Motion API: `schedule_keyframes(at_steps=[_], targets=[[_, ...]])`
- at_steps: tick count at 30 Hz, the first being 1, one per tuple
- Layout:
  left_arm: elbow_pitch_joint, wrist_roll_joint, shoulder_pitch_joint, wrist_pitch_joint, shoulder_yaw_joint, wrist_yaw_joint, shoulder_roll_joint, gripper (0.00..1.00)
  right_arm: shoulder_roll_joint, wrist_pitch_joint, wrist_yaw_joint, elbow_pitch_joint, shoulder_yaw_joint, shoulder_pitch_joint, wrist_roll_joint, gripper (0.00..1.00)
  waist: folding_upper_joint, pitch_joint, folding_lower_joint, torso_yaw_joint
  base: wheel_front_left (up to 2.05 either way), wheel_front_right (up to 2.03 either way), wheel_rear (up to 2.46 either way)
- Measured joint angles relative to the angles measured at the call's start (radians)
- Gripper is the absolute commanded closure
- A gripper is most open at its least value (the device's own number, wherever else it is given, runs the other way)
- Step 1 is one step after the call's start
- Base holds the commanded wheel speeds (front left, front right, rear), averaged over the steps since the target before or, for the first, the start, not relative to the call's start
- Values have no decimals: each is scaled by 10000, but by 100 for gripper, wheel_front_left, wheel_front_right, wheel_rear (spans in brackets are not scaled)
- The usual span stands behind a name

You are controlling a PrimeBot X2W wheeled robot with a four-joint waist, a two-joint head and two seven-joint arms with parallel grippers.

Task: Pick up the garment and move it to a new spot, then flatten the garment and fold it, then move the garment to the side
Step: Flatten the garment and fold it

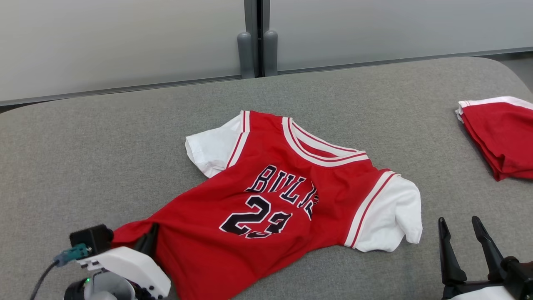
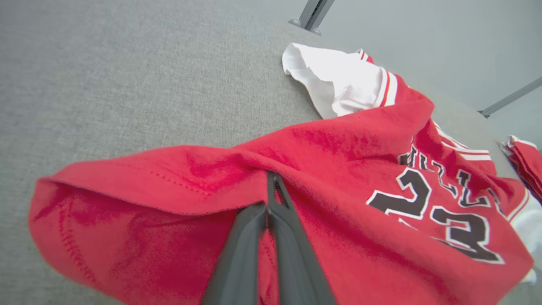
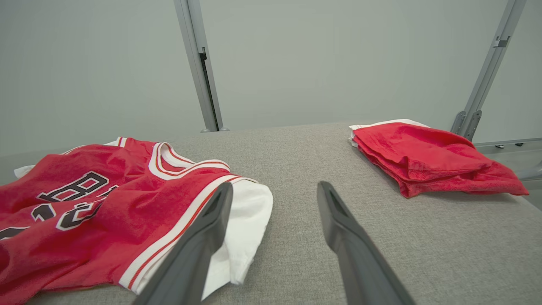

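Observation:
The garment [image 1: 266,196] is a red jersey with white sleeves and black lettering, lying front up and wrinkled in the middle of the grey table [image 1: 125,137]. My left gripper [image 1: 150,241] is at its lower left hem corner, shut on the red fabric. The left wrist view shows the two dark fingers pressed together with the garment's [image 2: 338,178] hem pinched between them at the left gripper [image 2: 271,186]. My right gripper [image 1: 462,233] stands open near the front right, just right of the white sleeve. In the right wrist view the right gripper [image 3: 275,199] holds nothing, with the garment [image 3: 106,199] to its left.
A second red garment [image 1: 499,137] lies folded at the table's right edge, also the folded garment [image 3: 423,156] in the right wrist view. Grey wall panels and a post [image 1: 258,41] stand behind the table.

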Motion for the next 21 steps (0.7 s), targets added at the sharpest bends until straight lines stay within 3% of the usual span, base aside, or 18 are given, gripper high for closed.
schedule_keyframes(at_steps=[4,9,13,16,17,18,21], targets=[[-1093,71,-142,-412,813,410,533,100,-2,0,0,-27,-36,5,-44,0,0,33,0,60,0,0,0],[-1494,54,-291,-560,1325,690,677,100,-2,0,0,-29,4,-8,-90,0,0,117,-1,116,0,0,0],[-669,42,-570,-274,1175,656,518,100,0,0,0,0,117,-144,-92,0,0,204,0,77,0,0,0],[272,10,-758,-130,999,385,186,100,0,-2,0,13,194,-212,-94,0,0,259,-1,-17,0,0,0],[594,21,-802,-284,1064,253,77,60,0,0,0,13,192,-210,-94,0,0,277,0,-49,0,0,0],[911,17,-867,-382,1160,201,-33,0,-2,0,0,10,173,-210,-94,0,0,300,0,-75,0,0,0],[1544,23,-936,-573,1290,-132,-301,0,-2,0,0,12,123,-196,-92,0,0,364,0,-127,0,0,0]])
